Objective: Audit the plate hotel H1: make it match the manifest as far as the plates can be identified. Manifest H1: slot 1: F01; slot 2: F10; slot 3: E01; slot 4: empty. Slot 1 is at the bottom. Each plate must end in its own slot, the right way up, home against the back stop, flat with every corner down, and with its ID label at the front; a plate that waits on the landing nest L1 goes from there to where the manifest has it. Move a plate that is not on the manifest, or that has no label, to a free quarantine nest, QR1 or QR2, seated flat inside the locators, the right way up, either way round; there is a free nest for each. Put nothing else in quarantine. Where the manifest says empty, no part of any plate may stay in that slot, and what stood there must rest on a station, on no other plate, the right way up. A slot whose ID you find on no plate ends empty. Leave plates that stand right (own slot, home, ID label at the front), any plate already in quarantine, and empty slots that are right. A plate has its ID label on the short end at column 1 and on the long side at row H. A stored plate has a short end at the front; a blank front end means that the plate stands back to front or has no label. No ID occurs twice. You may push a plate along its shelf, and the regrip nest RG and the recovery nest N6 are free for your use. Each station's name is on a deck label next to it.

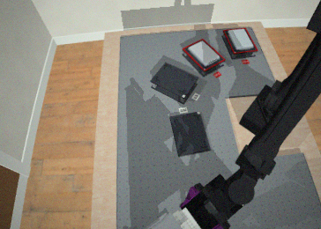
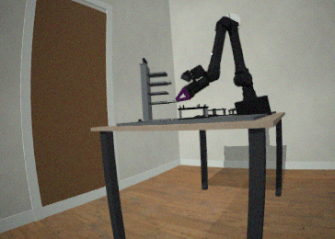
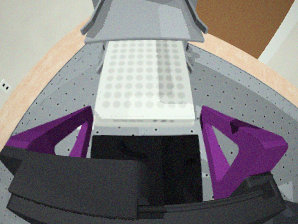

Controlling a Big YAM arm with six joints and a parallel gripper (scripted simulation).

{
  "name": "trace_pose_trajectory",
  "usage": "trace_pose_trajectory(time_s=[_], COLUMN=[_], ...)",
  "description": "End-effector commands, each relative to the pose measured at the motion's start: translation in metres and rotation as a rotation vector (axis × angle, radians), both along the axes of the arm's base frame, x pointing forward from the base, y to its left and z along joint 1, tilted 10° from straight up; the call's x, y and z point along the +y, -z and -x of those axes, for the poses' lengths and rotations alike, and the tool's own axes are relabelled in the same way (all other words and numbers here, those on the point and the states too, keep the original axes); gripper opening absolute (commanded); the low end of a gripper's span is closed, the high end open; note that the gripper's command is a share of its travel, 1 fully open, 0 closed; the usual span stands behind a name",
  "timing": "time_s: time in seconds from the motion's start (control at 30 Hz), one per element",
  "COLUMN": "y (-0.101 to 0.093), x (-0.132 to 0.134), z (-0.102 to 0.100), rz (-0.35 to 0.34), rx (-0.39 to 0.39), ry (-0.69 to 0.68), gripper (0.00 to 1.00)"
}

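In the wrist view a white well plate lies flat on a shelf of the plate hotel, with its near short end towards me. My gripper is open. Its purple fingers stand on either side of the plate's near end, apart from its sides. In the side view the gripper is at the hotel's front, about level with the lowest shelf. I cannot read any label on the plate's near end.
Two red-framed nests at the back right each hold a light plate. Two dark nests lie mid-deck. My arm crosses the right side of the deck.
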State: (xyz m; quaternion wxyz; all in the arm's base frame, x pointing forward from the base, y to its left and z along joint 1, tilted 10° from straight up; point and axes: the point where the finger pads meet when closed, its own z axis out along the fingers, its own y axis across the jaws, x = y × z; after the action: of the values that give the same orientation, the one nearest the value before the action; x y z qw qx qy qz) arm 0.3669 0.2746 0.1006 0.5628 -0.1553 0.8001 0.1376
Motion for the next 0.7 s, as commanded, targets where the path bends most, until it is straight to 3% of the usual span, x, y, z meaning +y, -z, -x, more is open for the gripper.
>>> trace_pose_trajectory(time_s=[0.0, 0.03, 0.07, 0.27, 0.67], y=[-0.006, -0.006, 0.006, -0.011, -0.006], x=[0.003, 0.003, 0.002, 0.000, -0.007], z=[0.008, 0.008, 0.010, 0.017, 0.032], rz=[-0.003, -0.003, 0.015, -0.036, -0.032], rx=[-0.008, -0.008, 0.014, -0.025, -0.020], ry=[-0.014, -0.014, -0.013, -0.010, -0.010], gripper=[1.00, 1.00, 1.00, 1.00, 1.00])
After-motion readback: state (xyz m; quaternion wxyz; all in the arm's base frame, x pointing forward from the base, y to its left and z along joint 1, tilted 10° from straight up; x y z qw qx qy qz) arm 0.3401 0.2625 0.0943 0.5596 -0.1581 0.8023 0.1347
